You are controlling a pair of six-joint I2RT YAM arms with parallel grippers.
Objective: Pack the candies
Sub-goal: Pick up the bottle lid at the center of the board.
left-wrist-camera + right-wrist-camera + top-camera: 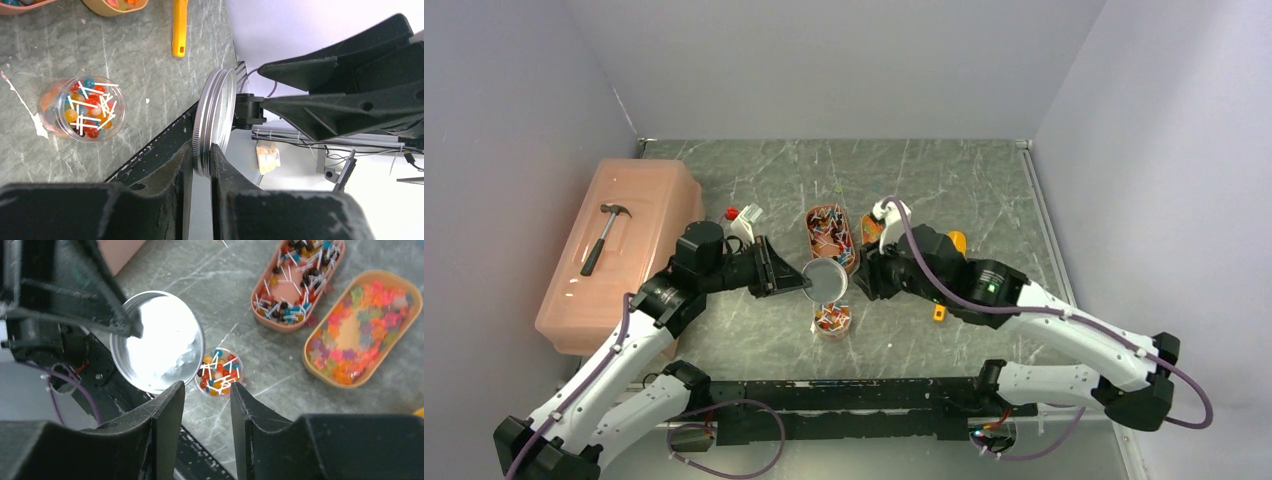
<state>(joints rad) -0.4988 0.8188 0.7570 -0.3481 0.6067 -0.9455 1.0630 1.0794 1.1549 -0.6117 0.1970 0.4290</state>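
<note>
While the left gripper (202,152) pinched the round silver metal lid (214,117) mid-frame, the candies (85,107) sat in the small clear jar (46,114) just below; the right gripper (206,390) hung parted, empty. Capping looked in hand: next, lay the lid flat on the jar's mouth

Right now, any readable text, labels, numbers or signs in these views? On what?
No readable text in any view.
Lid, jar, pink box: no print visible.
Yellowish tag past the table edge: too blurred to read.
</note>
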